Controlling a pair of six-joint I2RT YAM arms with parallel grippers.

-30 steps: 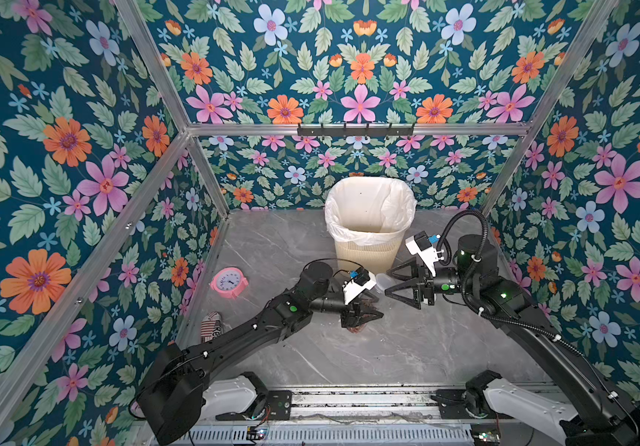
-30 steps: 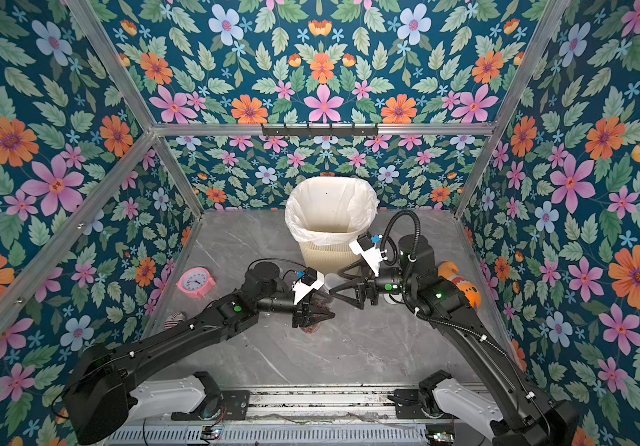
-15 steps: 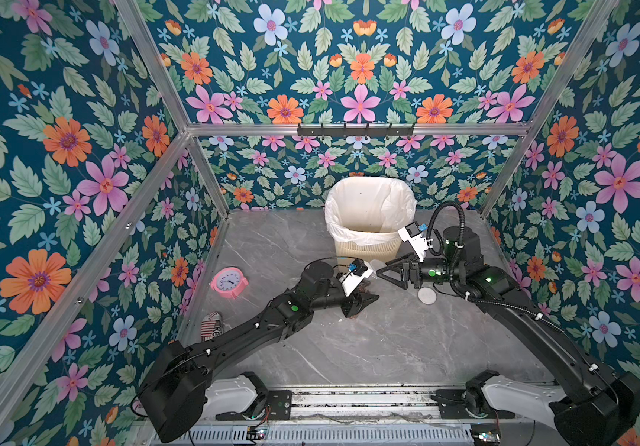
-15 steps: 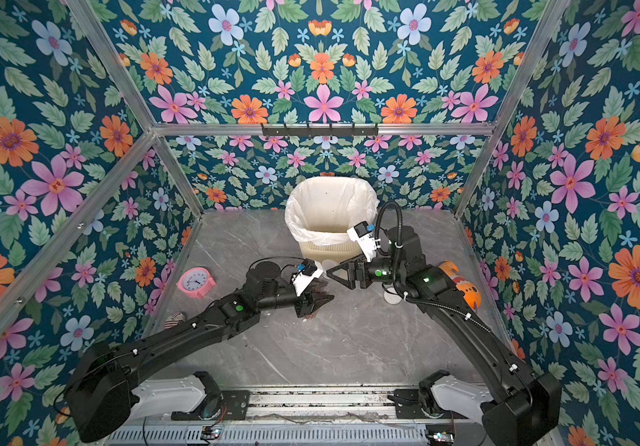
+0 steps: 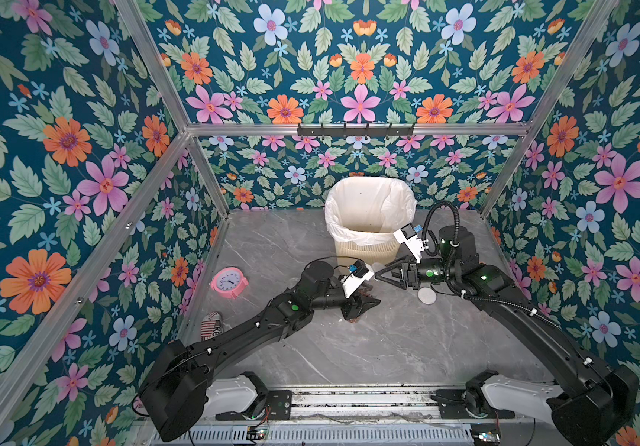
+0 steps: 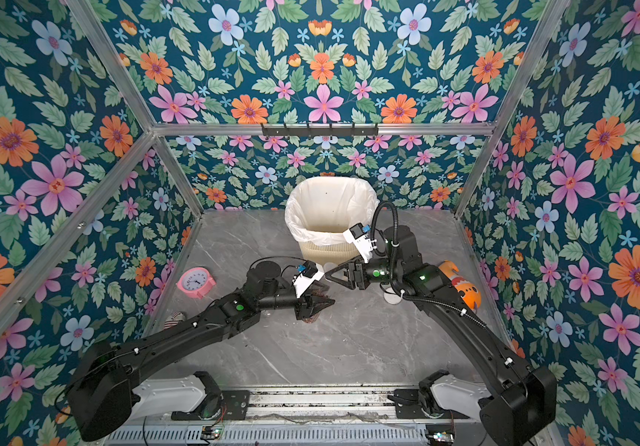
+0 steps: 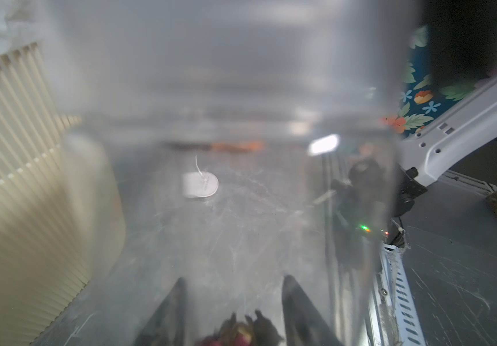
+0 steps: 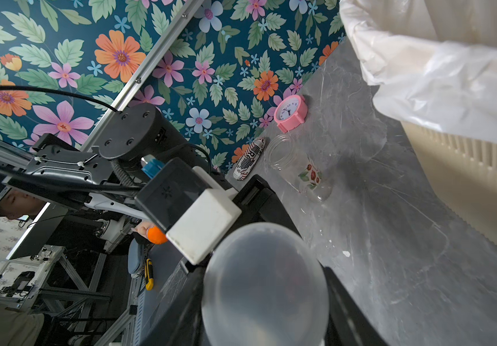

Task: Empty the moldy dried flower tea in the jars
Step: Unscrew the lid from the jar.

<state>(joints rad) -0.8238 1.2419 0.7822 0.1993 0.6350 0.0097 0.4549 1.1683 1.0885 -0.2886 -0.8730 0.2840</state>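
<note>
A clear jar (image 7: 241,90) fills the left wrist view, with my left gripper (image 7: 233,278) shut on its body. Reddish dried flower tea (image 7: 241,331) lies low in the jar, close to the fingers. In a top view the left gripper (image 5: 366,305) holds the jar well above the table, in front of the bin. My right gripper (image 8: 266,299) is shut on the jar's clear round lid (image 8: 265,269), and its tips (image 5: 377,272) meet the jar's top. A second clear jar (image 8: 298,167) with a flower sticker stands open and empty.
A cream ribbed bin (image 5: 368,247) with a white liner stands at the back. A flat white lid (image 5: 427,296) lies under the right arm. A pink clock (image 5: 229,282) and a red-and-white can (image 5: 210,326) sit by the left wall. An orange toy (image 6: 461,285) lies by the right wall.
My right gripper has swung left to the jar's top and closed on the clear lid. The left gripper has shifted the jar slightly toward the bin, still gripping it.
</note>
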